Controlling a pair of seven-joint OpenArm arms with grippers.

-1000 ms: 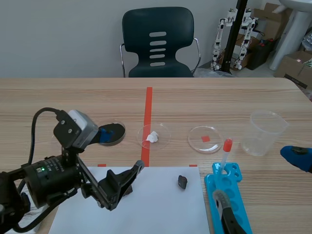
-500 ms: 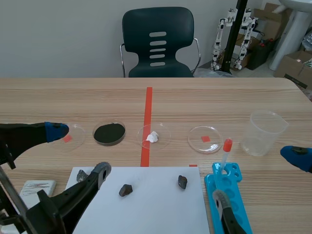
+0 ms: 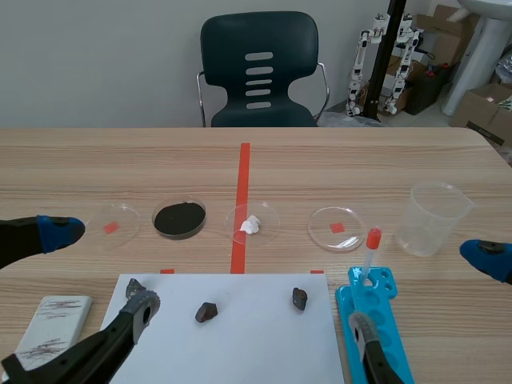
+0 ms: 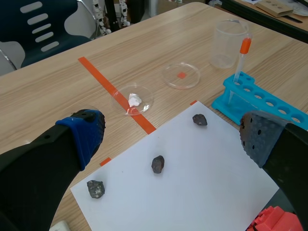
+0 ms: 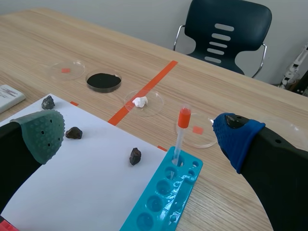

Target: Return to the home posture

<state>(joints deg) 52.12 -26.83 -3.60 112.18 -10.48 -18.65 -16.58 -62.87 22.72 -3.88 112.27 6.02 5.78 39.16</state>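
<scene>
On the tabletop, a white sheet (image 3: 256, 344). High over the sheet's near left corner: left claw (image 3: 100, 268), released, fingers spread wide, nothing between them. Just off the sheet's right edge: right claw (image 3: 422, 290), likewise released, fingers far apart, nothing gripped.

On the sheet, three dark stones: one (image 3: 134, 286) at the far left corner, one (image 3: 207, 312) toward the middle, one (image 3: 299, 298) nearer the far right corner.

Just beside the sheet's right edge: a blue rack (image 3: 376, 320), with a red-capped tube (image 3: 370, 252) upright in a far hole. Left of the sheet: a flat white block (image 3: 54, 320).

Beyond the sheet's far edge, a row of four clear dishes, left to right: red-square dish (image 3: 112, 224), black-powder dish (image 3: 179, 218), white-lump dish (image 3: 252, 224), second red-square dish (image 3: 337, 228). Beyond the sheet's far right corner, further right than the dishes: a clear beaker (image 3: 433, 218). Far beyond the sheet, past the tabletop's far edge: a dark chair (image 3: 258, 68).
</scene>
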